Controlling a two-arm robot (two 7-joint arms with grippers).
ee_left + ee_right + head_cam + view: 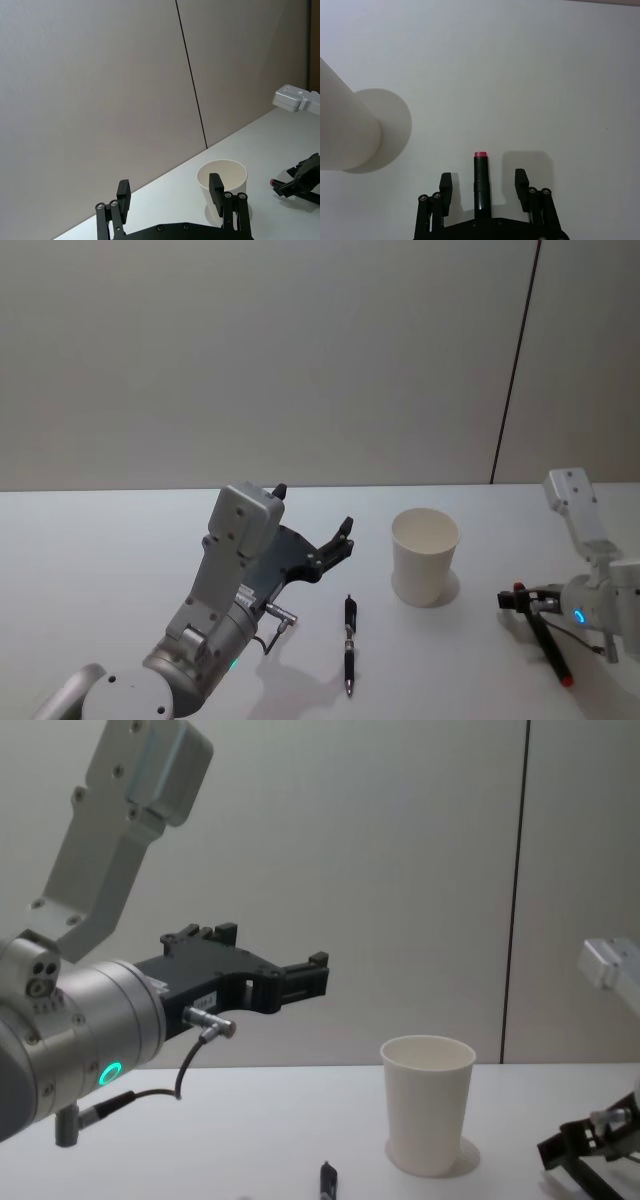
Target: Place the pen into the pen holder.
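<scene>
Lying at the pen holder's 4 o'clock, the red-tipped pen is straddled by the right hand, spread apart evidently for grasping, while the left hand, also spread, is held clear at 9 o'clock.

The pen holder looks like smooth, matt white paper. The pen is black plastic, slightly glossy. My left gripper is matt black; the table is smooth, matt white.
</scene>
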